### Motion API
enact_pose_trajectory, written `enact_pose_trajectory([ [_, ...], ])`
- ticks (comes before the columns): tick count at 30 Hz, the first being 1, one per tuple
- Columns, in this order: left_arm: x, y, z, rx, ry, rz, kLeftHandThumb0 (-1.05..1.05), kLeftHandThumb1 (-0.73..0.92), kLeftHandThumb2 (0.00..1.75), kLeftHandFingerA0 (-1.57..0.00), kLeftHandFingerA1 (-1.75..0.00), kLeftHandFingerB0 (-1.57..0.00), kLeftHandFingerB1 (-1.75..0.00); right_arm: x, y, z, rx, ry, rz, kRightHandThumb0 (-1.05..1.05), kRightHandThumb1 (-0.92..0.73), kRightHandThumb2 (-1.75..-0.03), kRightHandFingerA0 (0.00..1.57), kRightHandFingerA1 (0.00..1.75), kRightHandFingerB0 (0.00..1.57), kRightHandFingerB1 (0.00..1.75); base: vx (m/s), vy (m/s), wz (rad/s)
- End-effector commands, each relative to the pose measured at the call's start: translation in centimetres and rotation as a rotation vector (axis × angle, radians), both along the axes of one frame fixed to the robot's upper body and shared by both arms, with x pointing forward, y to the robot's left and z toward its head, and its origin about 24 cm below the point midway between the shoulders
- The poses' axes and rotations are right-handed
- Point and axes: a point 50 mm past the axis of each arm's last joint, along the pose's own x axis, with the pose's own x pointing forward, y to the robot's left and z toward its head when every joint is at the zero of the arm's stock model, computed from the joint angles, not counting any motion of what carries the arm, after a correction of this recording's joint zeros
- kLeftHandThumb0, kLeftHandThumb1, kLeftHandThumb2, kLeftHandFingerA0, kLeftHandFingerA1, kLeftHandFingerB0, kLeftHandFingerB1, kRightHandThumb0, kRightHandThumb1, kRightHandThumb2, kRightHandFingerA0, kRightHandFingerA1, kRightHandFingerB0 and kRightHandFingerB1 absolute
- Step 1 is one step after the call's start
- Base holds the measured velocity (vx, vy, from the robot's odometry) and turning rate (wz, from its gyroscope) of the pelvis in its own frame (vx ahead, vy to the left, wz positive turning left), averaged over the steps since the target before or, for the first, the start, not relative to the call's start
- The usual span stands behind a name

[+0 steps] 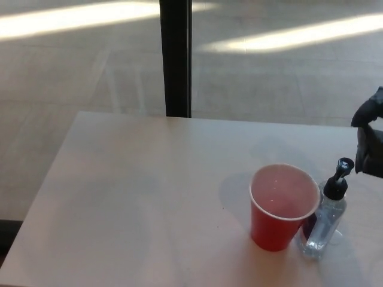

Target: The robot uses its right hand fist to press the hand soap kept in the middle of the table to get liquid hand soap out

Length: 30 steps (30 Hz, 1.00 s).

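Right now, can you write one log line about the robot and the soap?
right hand: beside pump, not touching | soap bottle: upright, unpressed | red cup: next to bottle | left hand: unseen

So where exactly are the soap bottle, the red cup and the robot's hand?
soap bottle (326, 224): head view, on its clear body.
red cup (272, 230): head view, on its red outer wall.
right hand (370, 142): head view, on the black part at the picture's right edge.

White table: red cup upright, clear soap btl touching cup's right side.
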Motion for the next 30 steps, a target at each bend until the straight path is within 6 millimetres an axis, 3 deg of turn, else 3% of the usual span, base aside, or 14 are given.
enact_pose_trajectory([
  [1,-0.3,0.7,0.4,0.013,0.009,0.015,-0.42,0.84,1.27,-0.55,-1.13,-0.25,-0.88,0.1,-0.2,1.4,0.006,-0.019,-0.007,-0.16,-0.5,-1.25,0.97,1.75,0.77,1.52,0.0,0.0,0.0],
  [5,-0.4,0.7,0.4,0.013,0.006,0.013,-0.41,0.87,1.24,-0.55,-1.19,-0.21,-0.86,0.1,0.1,2.2,0.003,-0.03,-0.003,-0.15,-0.54,-1.24,0.97,1.75,0.76,1.53,0.0,0.0,0.0],
  [7,-0.3,0.7,0.4,0.017,0.008,0.016,-0.42,0.84,1.26,-0.56,-1.18,-0.31,-0.95,0.1,0.4,2.4,0.001,-0.039,0.002,-0.15,-0.55,-1.24,0.98,1.75,0.76,1.52,0.0,0.0,0.0],
  [8,-0.2,0.7,0.4,0.014,0.01,0.014,-0.41,0.85,1.27,-0.55,-1.13,-0.3,-0.91,0.0,0.5,2.5,-0.001,-0.044,0.005,-0.15,-0.56,-1.22,0.97,1.75,0.76,1.54,0.0,0.0,0.0],
  [10,-0.2,0.7,0.4,0.015,0.005,0.022,-0.41,0.86,1.25,-0.54,-1.21,-0.23,-0.9,0.1,0.6,2.6,0.006,-0.047,0.011,-0.15,-0.56,-1.21,0.97,1.75,0.77,1.54,0.0,0.0,0.0],
  [12,-0.2,0.7,0.4,0.009,0.001,0.023,-0.42,0.85,1.27,-0.52,-1.13,-0.16,-0.81,0.0,0.8,2.5,0.006,-0.046,0.009,-0.16,-0.57,-1.18,0.95,1.75,0.76,1.55,0.0,0.0,0.0],
  [15,-0.2,0.7,0.4,0.006,-0.002,0.021,-0.42,0.86,1.26,-0.53,-1.16,-0.16,-0.83,-0.1,1.1,2.4,0.016,-0.027,0.003,-0.16,-0.59,-1.15,0.94,1.75,0.75,1.53,0.0,0.0,0.0],
  [16,-0.2,0.6,0.4,0.012,0.003,0.011,-0.4,0.86,1.23,-0.54,-1.24,-0.21,-0.88,-0.1,1.2,2.2,0.023,-0.022,0.013,-0.14,-0.59,-1.17,0.95,1.75,0.75,1.51,0.0,0.0,0.0],
  [20,0.0,0.5,0.4,0.012,0.006,0.009,-0.41,0.86,1.24,-0.56,-1.2,-0.28,-0.94,0.1,1.5,1.0,0.043,-0.002,0.03,-0.13,-0.53,-1.28,1.01,1.75,0.78,1.49,0.0,0.0,0.0],
  [21,0.0,0.5,0.4,0.01,0.004,0.015,-0.41,0.87,1.23,-0.55,-1.25,-0.21,-0.93,0.0,1.5,0.6,0.05,0.01,0.03,-0.12,-0.53,-1.28,1.01,1.75,0.79,1.48,0.0,0.0,0.0],
  [22,0.0,0.5,0.4,0.014,0.008,0.019,-0.4,0.86,1.24,-0.55,-1.18,-0.19,-0.85,0.0,1.5,0.3,0.056,0.022,0.024,-0.12,-0.52,-1.29,1.01,1.75,0.79,1.47,0.0,0.0,0.0],
  [23,0.0,0.5,0.4,-0.003,-0.008,0.037,-0.41,0.85,1.24,-0.53,-1.12,-0.07,-0.72,-0.1,1.4,0.1,0.051,0.026,0.02,-0.13,-0.51,-1.29,0.99,1.75,0.77,1.5,0.0,0.0,0.0],
  [28,0.1,0.6,0.4,0.001,-0.01,0.029,-0.4,0.86,1.24,-0.52,-1.15,-0.15,-0.8,-0.2,1.2,-0.9,0.054,0.043,0.031,-0.14,-0.53,-1.27,1.01,1.75,0.77,1.54,0.0,0.0,0.0],
  [30,0.1,0.4,0.3,0.004,-0.006,0.025,-0.42,0.84,1.26,-0.55,-1.19,-0.28,-0.95,-0.2,1.0,-1.3,0.058,0.045,0.035,-0.15,-0.55,-1.23,1.03,1.75,0.8,1.54,0.0,0.0,0.0],
])
